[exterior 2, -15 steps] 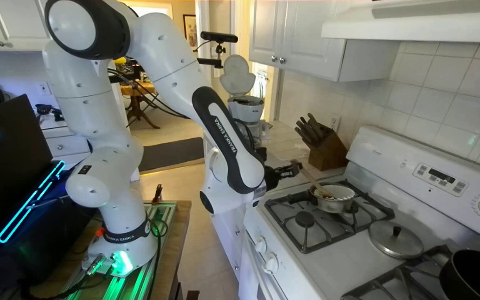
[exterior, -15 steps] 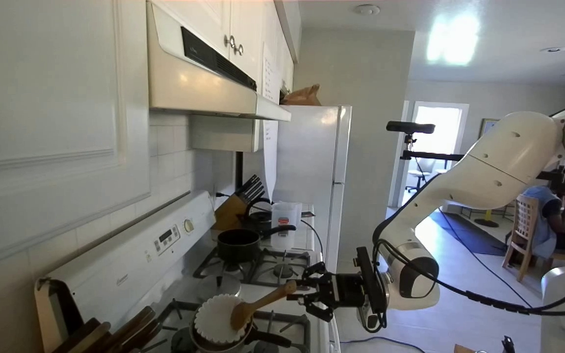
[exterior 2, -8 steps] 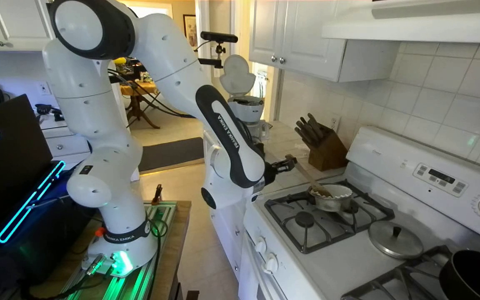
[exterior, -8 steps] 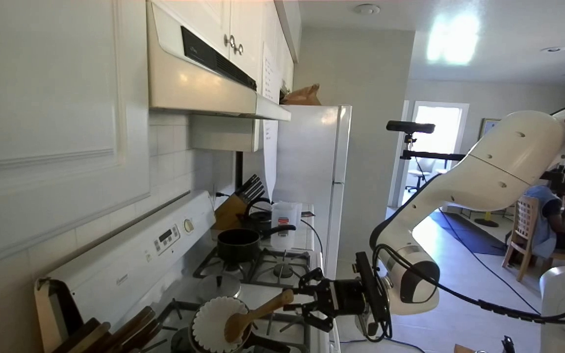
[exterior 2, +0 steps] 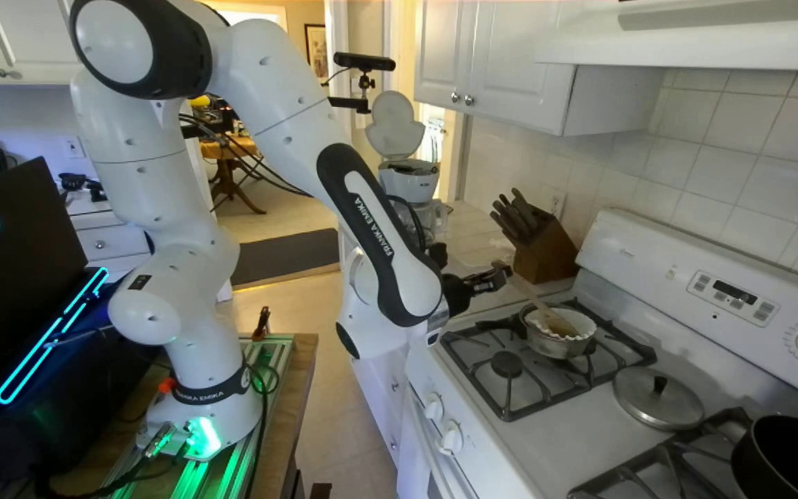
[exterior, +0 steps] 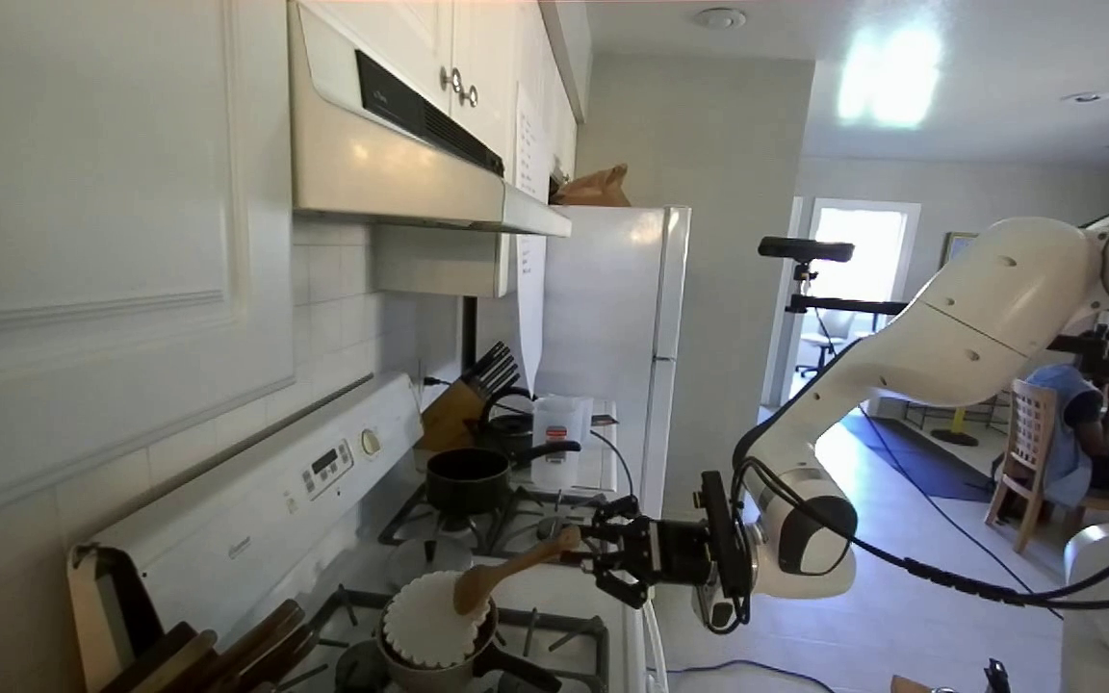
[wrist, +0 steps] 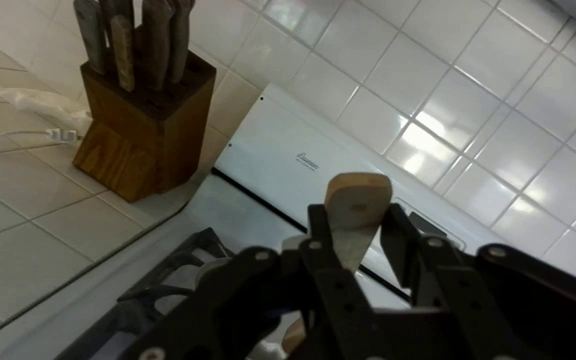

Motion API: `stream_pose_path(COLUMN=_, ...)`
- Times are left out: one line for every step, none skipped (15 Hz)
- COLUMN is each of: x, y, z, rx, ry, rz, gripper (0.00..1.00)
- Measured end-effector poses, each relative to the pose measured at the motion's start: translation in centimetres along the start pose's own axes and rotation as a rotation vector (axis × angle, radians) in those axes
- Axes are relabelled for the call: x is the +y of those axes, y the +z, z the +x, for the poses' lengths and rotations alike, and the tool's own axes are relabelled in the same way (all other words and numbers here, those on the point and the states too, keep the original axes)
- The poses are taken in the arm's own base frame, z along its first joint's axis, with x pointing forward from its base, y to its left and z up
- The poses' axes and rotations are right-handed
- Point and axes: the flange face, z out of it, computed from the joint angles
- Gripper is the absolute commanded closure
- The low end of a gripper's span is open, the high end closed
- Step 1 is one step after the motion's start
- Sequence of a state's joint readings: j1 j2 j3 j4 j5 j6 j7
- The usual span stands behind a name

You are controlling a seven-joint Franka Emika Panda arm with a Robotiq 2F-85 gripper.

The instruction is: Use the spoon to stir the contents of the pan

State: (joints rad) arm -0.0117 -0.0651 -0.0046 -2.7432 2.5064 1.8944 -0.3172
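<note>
With its jaws nearly closed, the tool (exterior: 581, 545) pinches the long, light-brown wooden spoon (exterior: 516, 566) by its handle; in an exterior view the spoon has swept toward the far side of the round, whitish-lined grey pan (exterior: 431, 680): stirring seems under way.

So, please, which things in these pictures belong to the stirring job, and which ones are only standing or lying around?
For the stirring:
wooden spoon
gripper, which holds the spoon
pan with the whitish inside

Only standing or lying around:
knife block
metal lid
black pot
</note>
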Motion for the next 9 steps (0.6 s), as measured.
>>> stream_pose_path(x=-0.3, y=-0.1, z=0.1, rx=-0.005, ry=0.000, rz=0.010, gripper=0.92)
stream_pose_path(x=-0.2, y=0.0, z=-0.1, rx=-0.013, ry=-0.001, rz=0.009, gripper=0.92)
stream_pose_path(x=0.2, y=0.3, z=-0.3, rx=-0.024, ry=-0.005, rz=0.000, gripper=0.92)
stream_pose_path(x=0.9, y=0.8, z=-0.8, rx=-0.040, ry=-0.016, rz=-0.020, gripper=0.92)
stream_pose_path(x=2.1, y=1.5, z=-1.6, rx=-0.061, ry=-0.039, rz=-0.050, gripper=0.92)
stream_pose_path(x=3.6, y=2.2, z=-2.5, rx=-0.087, ry=-0.070, rz=-0.086, gripper=0.92)
stream_pose_path(x=5.2, y=2.9, z=-3.5, rx=-0.118, ry=-0.106, rz=-0.124, gripper=0.92)
stream_pose_path(x=6.8, y=3.5, z=-4.5, rx=-0.149, ry=-0.147, rz=-0.160, gripper=0.92)
stream_pose_path(x=8.2, y=3.9, z=-5.4, rx=-0.179, ry=-0.190, rz=-0.189, gripper=0.92)
